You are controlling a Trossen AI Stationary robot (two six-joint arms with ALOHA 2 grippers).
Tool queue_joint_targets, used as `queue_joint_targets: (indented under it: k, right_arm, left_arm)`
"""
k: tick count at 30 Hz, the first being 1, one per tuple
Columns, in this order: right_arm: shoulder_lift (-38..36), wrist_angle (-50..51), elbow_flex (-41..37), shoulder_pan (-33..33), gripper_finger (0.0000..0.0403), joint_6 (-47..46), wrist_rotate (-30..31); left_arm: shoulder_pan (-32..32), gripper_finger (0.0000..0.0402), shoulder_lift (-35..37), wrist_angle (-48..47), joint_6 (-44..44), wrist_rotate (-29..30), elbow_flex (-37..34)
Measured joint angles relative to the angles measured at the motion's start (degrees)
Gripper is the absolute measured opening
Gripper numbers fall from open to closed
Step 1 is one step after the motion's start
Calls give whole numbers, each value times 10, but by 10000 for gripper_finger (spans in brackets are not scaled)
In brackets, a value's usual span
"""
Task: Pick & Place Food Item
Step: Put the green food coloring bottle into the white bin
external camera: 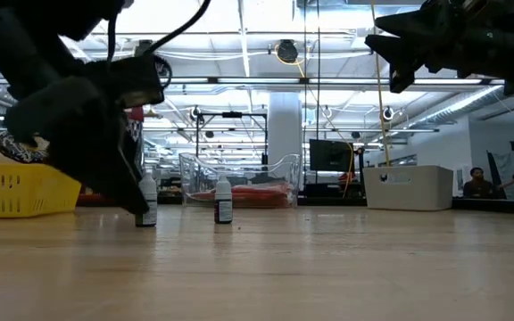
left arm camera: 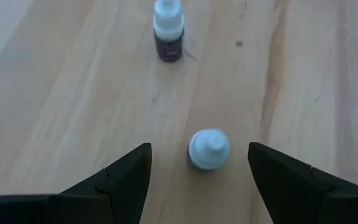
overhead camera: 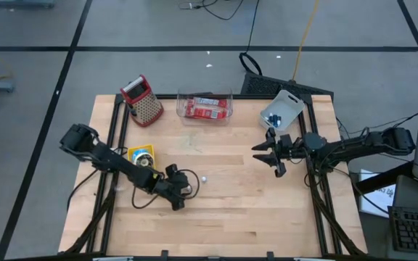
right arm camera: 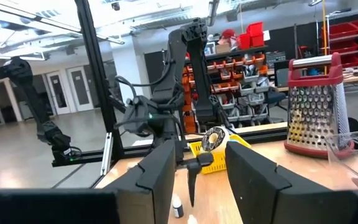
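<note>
Your target: small bottle (left arm camera: 208, 149), white cap, upright on table (overhead camera: 231, 210), between spread fingers of left gripper (overhead camera: 183, 193), untouched. Second small bottle (left arm camera: 168, 30) stands just beyond it, nearer table centre. Yellow basket (overhead camera: 141, 154) sits near bottle, toward grater (overhead camera: 142, 100). Clear tray (overhead camera: 205, 107) lies beside grater. Your right gripper (overhead camera: 273, 154) hovers well apart from bottle, near white bin (overhead camera: 281, 109), fingers parted, nothing held.

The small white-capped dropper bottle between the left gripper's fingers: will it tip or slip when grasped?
The small white-capped dropper bottle stands upright, tall for its narrow base, so an off-centre touch would probably tip it. It looks rigid and light. The open left gripper straddles it evenly, which likely helps; the smooth round body may slip.
</note>
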State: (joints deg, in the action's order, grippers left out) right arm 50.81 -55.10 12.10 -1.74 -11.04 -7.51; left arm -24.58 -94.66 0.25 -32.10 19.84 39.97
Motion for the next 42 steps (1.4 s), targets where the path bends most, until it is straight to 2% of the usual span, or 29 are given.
queue_joint_targets:
  k: [6,12,15,23,29,37,42]
  right_arm:
    - [0,2,0,0,130,2,0]
    - [0,2,0,0,130,2,0]
    - [0,4,0,0,130,2,0]
    - [0,5,0,0,130,-3,0]
    - [0,5,0,0,130,-17,0]
    - [33,-53,0,39,130,-3,4]
    - [98,-95,14,77,130,25,62]
  left_arm:
    - [0,271,-31,20,21,3,0]
    - [0,268,-33,25,44,4,1]
    - [0,247,-34,37,62,1,0]
    - [1,156,-35,45,63,-10,0]
    - [2,111,-31,42,64,-9,0]
    - [31,85,-2,40,81,-63,30]
    - [44,85,9,3,160,-65,82]
